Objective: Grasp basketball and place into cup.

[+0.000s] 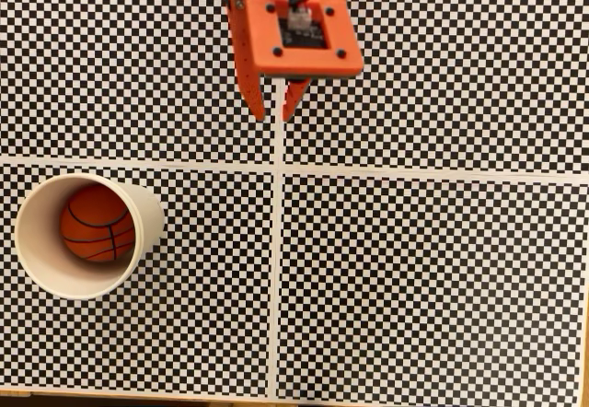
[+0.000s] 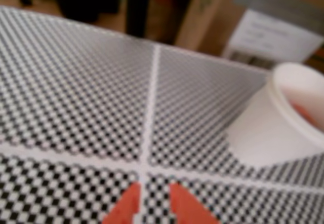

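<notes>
In the fixed view, the gripper (image 1: 278,103) hangs at the top centre of the checkered table (image 1: 433,269), its two orange fingers pointing toward six o'clock with a narrow gap between the tips and nothing held between them. The cup (image 1: 28,241) stands well apart from it, at about eight o'clock from the fingertips, near the left edge of the table. The basketball (image 1: 97,223) sits inside the cup, below the rim, its orange-red skin and thin black seams plainly visible through the wide mouth. Judging by this, the placing is done, and the arm only needs to stay clear of the cup, which lies off to one side rather than along the line the fingers point.

In the wrist view, soft with blur, the fingertips (image 2: 185,206) show at six o'clock, slightly apart and empty. The cup (image 2: 268,127) rises at about two o'clock from them, cream-white and tapering, with a sliver of the orange ball (image 2: 304,113) just inside its rim.
</notes>
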